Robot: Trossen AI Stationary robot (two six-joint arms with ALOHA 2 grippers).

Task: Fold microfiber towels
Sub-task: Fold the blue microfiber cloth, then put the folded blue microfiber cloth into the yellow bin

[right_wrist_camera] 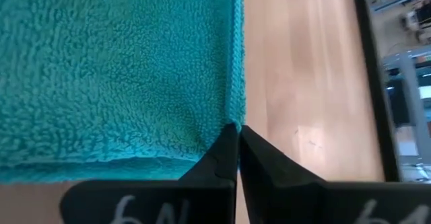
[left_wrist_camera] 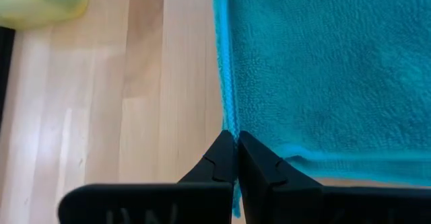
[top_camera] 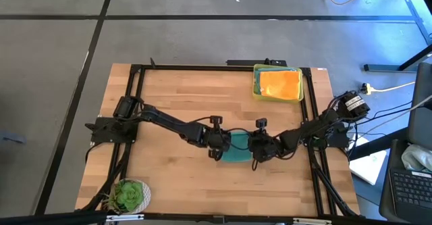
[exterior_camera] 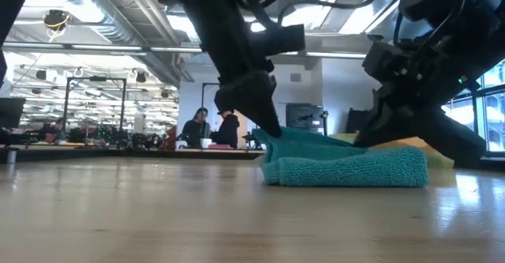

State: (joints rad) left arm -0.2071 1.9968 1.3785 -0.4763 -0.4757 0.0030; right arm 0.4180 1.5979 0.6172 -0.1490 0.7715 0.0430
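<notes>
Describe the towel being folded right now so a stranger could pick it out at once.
Start at the wooden table and find where the two dark arms meet near its middle. Between the left claw and the right claw, each shut on an edge, lies the teal towel. It is the only cloth on bare wood; the orange towel sits in the yellow tray at the far edge.

towel (top_camera: 236,148): teal | tray (top_camera: 256,90): yellow | tray's cloth (top_camera: 279,84): orange | table (top_camera: 182,96): light wood
</notes>
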